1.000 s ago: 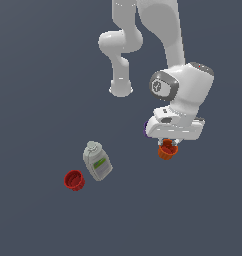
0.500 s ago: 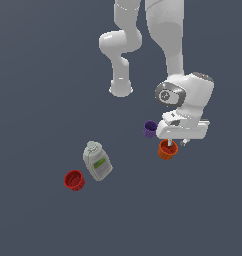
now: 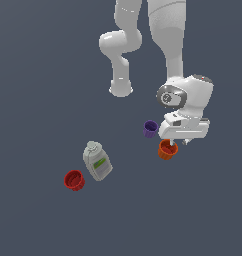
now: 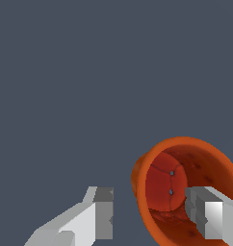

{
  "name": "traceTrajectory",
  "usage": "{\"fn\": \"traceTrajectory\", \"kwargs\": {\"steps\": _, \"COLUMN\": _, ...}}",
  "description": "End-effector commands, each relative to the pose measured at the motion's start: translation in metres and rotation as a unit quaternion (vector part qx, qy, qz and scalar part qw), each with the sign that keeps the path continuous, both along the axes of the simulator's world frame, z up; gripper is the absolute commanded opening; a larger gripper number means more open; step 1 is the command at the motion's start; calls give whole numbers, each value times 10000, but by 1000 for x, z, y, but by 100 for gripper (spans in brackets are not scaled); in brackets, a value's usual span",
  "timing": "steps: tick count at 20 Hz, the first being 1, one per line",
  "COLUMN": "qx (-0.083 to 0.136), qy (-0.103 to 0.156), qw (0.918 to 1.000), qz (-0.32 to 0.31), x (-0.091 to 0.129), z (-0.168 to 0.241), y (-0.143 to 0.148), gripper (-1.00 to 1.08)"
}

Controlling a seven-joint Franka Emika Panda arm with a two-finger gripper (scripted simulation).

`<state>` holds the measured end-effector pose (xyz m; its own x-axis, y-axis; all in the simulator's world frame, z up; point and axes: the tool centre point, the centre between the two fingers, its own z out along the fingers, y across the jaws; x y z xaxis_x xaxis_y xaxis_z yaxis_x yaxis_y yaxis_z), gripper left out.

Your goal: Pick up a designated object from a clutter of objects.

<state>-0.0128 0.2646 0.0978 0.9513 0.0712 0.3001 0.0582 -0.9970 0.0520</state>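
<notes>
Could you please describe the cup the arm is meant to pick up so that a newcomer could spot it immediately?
Follow the white arm down to its gripper; the orange cup sits directly under it. The purple cup beside it is smaller, and the red cup lies far off by the grey bottle.

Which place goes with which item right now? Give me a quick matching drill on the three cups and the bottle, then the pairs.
Things:
1. orange cup
2. purple cup
3. red cup
4. grey bottle

Places:
A. farthest toward the exterior view's left
B. lying between the red cup and the other two cups
C. directly under the gripper, one finger inside its rim
D. just beside the arm's wrist, untouched

Pairs: 1-C, 2-D, 3-A, 4-B
</notes>
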Motion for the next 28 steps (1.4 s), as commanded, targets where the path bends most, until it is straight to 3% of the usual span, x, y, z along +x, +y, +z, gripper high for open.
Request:
{"fn": "traceTrajectory", "kwargs": {"steps": 1, "qx": 0, "qy": -1, "qw": 10000, "qz": -3, "x": 0, "z": -1, "y": 0, "gripper": 28}}
{"fn": "traceTrajectory", "kwargs": {"steps": 16, "qx": 9, "qy": -7, "qw": 10000, "qz": -2, "x": 9, "z": -29, "y": 0, "gripper": 28}}
{"fn": "traceTrajectory", "kwargs": {"steps": 17, "qx": 9, "qy": -7, "qw": 10000, "qz": -2, "x": 9, "z": -29, "y": 0, "gripper": -100}}
{"fn": "traceTrajectory", "kwargs": {"steps": 28, "qx": 9, "qy": -7, "qw": 10000, "qz": -2, "x": 9, "z": -29, "y": 0, "gripper": -100}}
